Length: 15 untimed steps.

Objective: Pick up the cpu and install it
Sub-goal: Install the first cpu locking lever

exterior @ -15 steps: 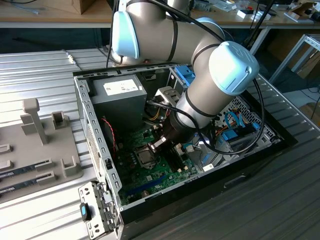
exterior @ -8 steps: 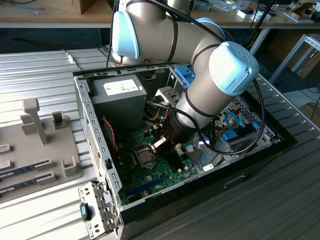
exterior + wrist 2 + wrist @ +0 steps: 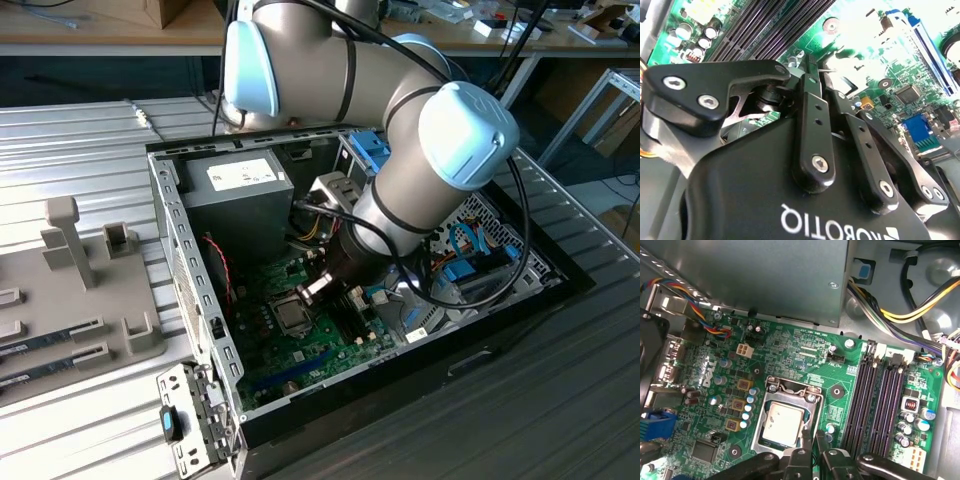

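Computer case point(image 3: 200, 300): lying open on slatted table point(image 3: 60, 130), lengthwise from 10 o'clock to 4 o'clock in the exterior view.
Power supply point(image 3: 235, 190): inside case, 11 o'clock corner.
Motherboard point(image 3: 290, 350): on case floor, toward 6 o'clock from power supply.
Socket point(image 3: 785, 417): on motherboard; cpu point(image 3: 783, 422) seated inside it.
Memory slots point(image 3: 880, 400): in parallel rows just beside socket.
Cable bundle point(image 3: 900, 315): beside power supply, beyond memory slots.
Gripper point(image 3: 812, 440): just beside the socket's edge nearest the memory slots.
Parts tray point(image 3: 90, 300): outside case, at 9 o'clock, on table.
Robot arm point(image 3: 400, 150): reaching into case from 12 o'clock.
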Motion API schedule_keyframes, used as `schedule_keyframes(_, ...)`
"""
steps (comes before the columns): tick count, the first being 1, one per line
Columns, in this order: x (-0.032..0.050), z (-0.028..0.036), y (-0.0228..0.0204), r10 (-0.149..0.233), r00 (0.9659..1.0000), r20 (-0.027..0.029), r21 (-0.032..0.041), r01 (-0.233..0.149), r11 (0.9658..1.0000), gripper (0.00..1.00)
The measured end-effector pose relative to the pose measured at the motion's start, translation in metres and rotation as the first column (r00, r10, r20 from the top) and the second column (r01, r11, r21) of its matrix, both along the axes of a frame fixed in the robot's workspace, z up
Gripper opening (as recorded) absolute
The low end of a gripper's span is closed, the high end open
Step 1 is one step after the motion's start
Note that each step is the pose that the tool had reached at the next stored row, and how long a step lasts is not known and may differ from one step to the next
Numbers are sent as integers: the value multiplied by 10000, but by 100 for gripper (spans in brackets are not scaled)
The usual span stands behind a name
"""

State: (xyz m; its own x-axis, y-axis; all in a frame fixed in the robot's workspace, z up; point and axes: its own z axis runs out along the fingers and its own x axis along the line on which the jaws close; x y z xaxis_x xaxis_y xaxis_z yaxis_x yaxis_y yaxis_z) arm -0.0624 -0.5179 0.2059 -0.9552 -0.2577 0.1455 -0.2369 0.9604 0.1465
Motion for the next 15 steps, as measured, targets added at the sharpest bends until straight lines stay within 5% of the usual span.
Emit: schedule_keyframes(15, 0, 78, 23, 0, 10000, 0, 0, 0, 10000, 16)
